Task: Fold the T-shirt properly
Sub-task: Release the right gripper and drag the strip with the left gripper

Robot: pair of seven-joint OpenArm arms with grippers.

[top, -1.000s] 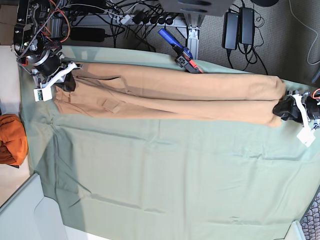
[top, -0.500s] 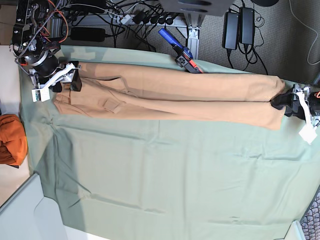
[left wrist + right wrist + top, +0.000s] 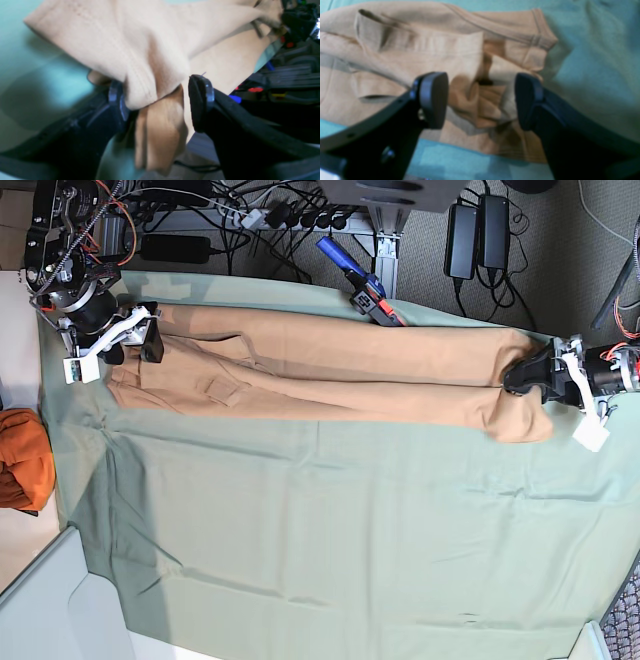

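The tan T-shirt (image 3: pixel 330 365) lies folded into a long strip across the far part of the sage-green cloth (image 3: pixel 350 520). My left gripper (image 3: pixel 525 375) is at the strip's right end. In the left wrist view it (image 3: pixel 160 100) is part open around a bunched, raised fold of the T-shirt (image 3: pixel 140 50). My right gripper (image 3: pixel 135 345) is over the strip's left end. In the right wrist view it (image 3: pixel 480 100) is wide open, with crumpled collar-end fabric (image 3: pixel 475 100) lying below, between the fingers.
A bunched vivid-orange cloth (image 3: pixel 22 460) sits at the left edge. A blue and red tool (image 3: pixel 360 285) lies at the cloth's far edge. Cables and power bricks (image 3: pixel 475 235) lie beyond it. A pale bin corner (image 3: pixel 50 610) stands at the bottom left.
My left gripper has moved left, carrying the shirt's right end with it, so the strip is shorter. My right gripper has opened and let go of the left end.
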